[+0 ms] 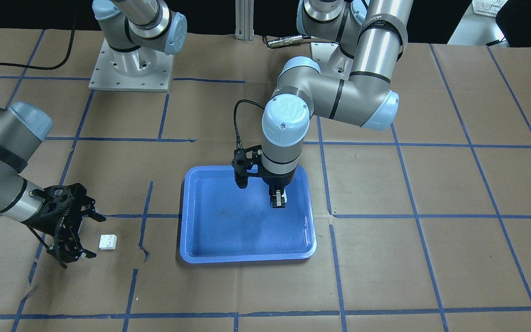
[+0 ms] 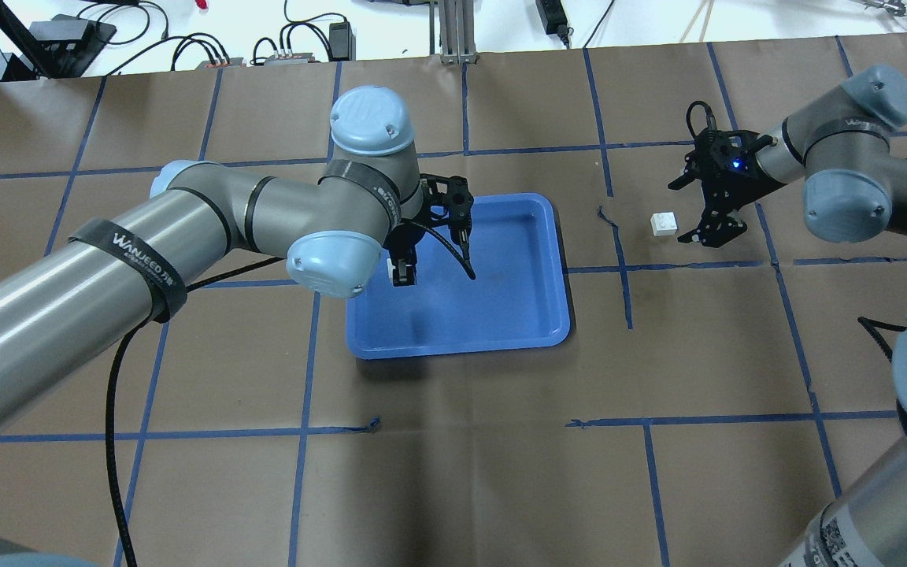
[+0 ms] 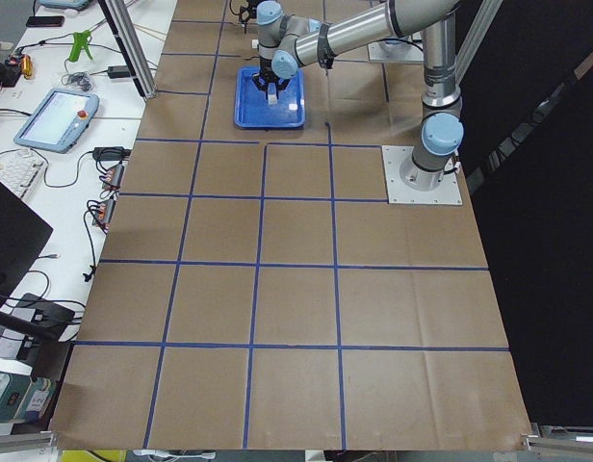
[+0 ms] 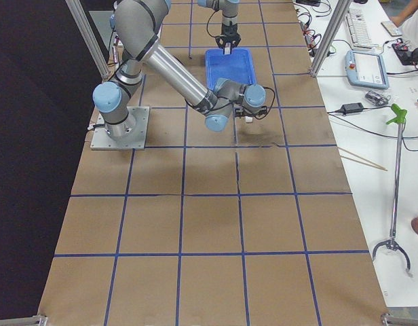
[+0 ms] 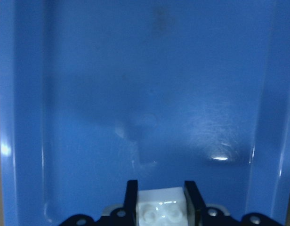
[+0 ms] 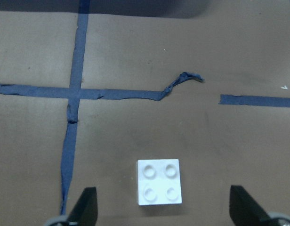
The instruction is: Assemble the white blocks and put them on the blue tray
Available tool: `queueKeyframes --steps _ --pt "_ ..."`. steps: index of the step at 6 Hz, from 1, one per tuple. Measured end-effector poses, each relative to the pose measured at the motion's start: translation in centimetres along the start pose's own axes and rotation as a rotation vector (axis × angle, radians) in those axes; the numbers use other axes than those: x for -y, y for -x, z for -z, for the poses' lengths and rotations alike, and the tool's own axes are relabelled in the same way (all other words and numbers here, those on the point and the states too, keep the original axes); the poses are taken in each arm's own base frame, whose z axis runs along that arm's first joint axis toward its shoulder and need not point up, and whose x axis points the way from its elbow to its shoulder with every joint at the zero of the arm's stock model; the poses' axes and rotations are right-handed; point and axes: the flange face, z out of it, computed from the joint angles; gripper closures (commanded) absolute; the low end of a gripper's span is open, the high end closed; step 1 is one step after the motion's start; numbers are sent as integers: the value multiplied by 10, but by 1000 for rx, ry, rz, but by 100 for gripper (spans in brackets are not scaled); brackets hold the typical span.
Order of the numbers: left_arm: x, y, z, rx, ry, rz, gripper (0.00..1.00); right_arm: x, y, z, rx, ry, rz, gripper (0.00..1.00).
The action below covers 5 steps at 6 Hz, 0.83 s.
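The blue tray (image 1: pixel 228 221) lies mid-table, also in the overhead view (image 2: pixel 516 299) and filling the left wrist view (image 5: pixel 135 94). My left gripper (image 1: pixel 278 202) hangs over the tray's robot-left part, shut on a white block (image 5: pixel 161 213); it also shows in the overhead view (image 2: pixel 402 273). The second white block (image 1: pixel 108 241) lies on the brown table, studs up, also in the overhead view (image 2: pixel 663 224) and the right wrist view (image 6: pixel 158 181). My right gripper (image 1: pixel 83 233) is open, tilted low beside this block, with its fingers (image 6: pixel 86 207) wide on either side, not touching.
Blue tape lines grid the brown paper table cover (image 1: pixel 431 184). A torn, lifted piece of tape (image 6: pixel 182 80) lies just beyond the loose block. The arm bases (image 1: pixel 129 64) stand at the table's robot side.
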Motion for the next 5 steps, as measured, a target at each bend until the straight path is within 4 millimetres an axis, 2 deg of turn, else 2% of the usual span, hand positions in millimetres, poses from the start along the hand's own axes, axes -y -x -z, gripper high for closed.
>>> queueKeyframes --steps 2,4,5 --pt "17 -1 -30 -37 6 -60 100 -3 4 -9 10 -4 16 0" --pt "31 -5 -42 -40 -12 -78 99 -4 5 -11 13 -7 16 4" --pt "35 -6 -46 -38 -32 -81 81 -4 5 -12 15 -7 15 12"
